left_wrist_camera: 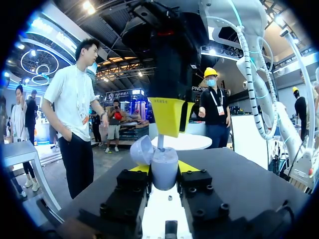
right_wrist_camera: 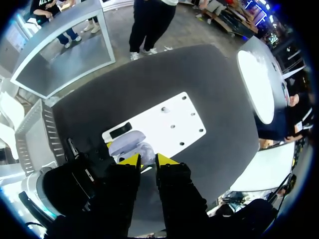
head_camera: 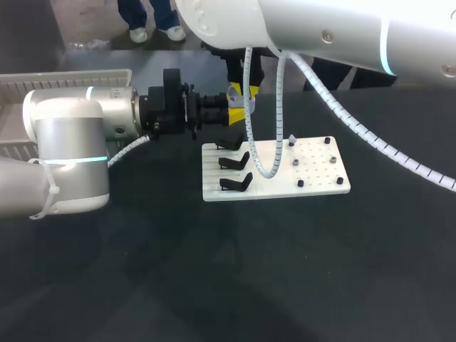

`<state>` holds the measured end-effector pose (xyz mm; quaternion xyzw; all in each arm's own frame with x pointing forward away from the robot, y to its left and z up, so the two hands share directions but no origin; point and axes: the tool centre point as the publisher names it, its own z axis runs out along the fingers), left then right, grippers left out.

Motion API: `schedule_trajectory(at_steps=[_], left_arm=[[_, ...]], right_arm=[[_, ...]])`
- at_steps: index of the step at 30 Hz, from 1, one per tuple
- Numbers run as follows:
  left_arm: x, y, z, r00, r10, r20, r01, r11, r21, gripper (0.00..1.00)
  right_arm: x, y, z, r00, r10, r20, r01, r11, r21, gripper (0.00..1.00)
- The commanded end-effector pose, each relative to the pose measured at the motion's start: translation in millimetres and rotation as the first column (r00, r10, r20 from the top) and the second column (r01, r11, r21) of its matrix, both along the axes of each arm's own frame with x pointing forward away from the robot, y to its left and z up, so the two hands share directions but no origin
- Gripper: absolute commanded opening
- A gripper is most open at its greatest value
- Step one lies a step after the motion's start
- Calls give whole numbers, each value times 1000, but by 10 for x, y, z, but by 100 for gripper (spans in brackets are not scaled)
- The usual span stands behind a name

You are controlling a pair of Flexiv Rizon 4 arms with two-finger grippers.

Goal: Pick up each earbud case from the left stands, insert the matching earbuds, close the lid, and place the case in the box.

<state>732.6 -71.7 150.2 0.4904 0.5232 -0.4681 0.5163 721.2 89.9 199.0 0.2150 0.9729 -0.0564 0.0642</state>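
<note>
While your left tool [left_wrist_camera: 163, 169] clamps the open lavender plastic case [left_wrist_camera: 165, 174] | right tool [right_wrist_camera: 147, 160] above it pinches white earbud [left_wrist_camera: 160, 142] | lower it straight.

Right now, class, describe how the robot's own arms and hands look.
Left arm and right arm: rounded, white-silver, each with a teal light ring. A white ribbed cable hangs off the right. Left hand and right hand: black, with yellow tips.

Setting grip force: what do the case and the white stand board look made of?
Earbud case: smooth pale lilac plastic, by its soft sheen. Board: white, matte, rigid sheet with drilled holes; plastic or painted metal, cannot tell.
</note>
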Motion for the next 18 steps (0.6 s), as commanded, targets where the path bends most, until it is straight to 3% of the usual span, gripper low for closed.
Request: schedule_trajectory(at_steps=[1, 18], left_arm=[[-9, 1, -9, 1000, 4, 5, -4, 1000, -5, 0], [-9, 1, -9, 1000, 4, 5, -4, 1000, -5, 0]], right_arm=[[23, 8, -17, 1000, -5, -6, 5, 1000, 3, 0], [79, 17, -106, 1000, -15, -22, 15, 1000, 6, 0]])
